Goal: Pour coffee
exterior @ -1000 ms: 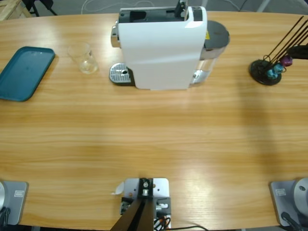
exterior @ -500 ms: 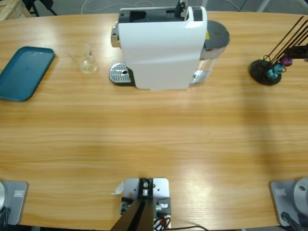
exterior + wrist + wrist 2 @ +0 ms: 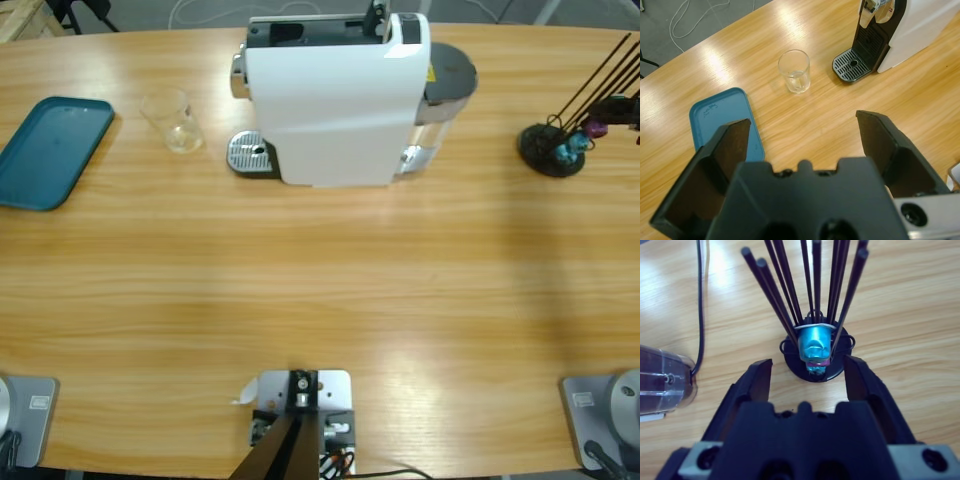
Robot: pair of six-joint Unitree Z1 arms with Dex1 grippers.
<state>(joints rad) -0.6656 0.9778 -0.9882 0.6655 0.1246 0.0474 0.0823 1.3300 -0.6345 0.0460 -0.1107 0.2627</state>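
Observation:
No coffee shows in any view. A clear glass (image 3: 175, 120) (image 3: 795, 71) stands upright on the table, left of the white coffee machine (image 3: 335, 100) (image 3: 910, 25) and its round drip grate (image 3: 250, 155) (image 3: 852, 65). My left gripper (image 3: 802, 125) hangs open, high above the table and well short of the glass. My right gripper (image 3: 809, 365) is open just in front of the black capsule stand (image 3: 550, 150) (image 3: 790, 352), its jaws on either side of a teal capsule (image 3: 815, 345) that has a purple capsule (image 3: 816, 363) under it.
A teal tray (image 3: 50, 150) (image 3: 722, 125) lies at the table's left end. The machine's clear water tank (image 3: 440, 105) (image 3: 662, 382) sits on its right side, with a black cable (image 3: 700, 305) beside it. The stand's thin black rods (image 3: 810, 275) rise toward the right wrist camera.
At the high view's right edge, the dark gripper part by the capsule stand has shifted slightly right and down. Nothing else has moved.

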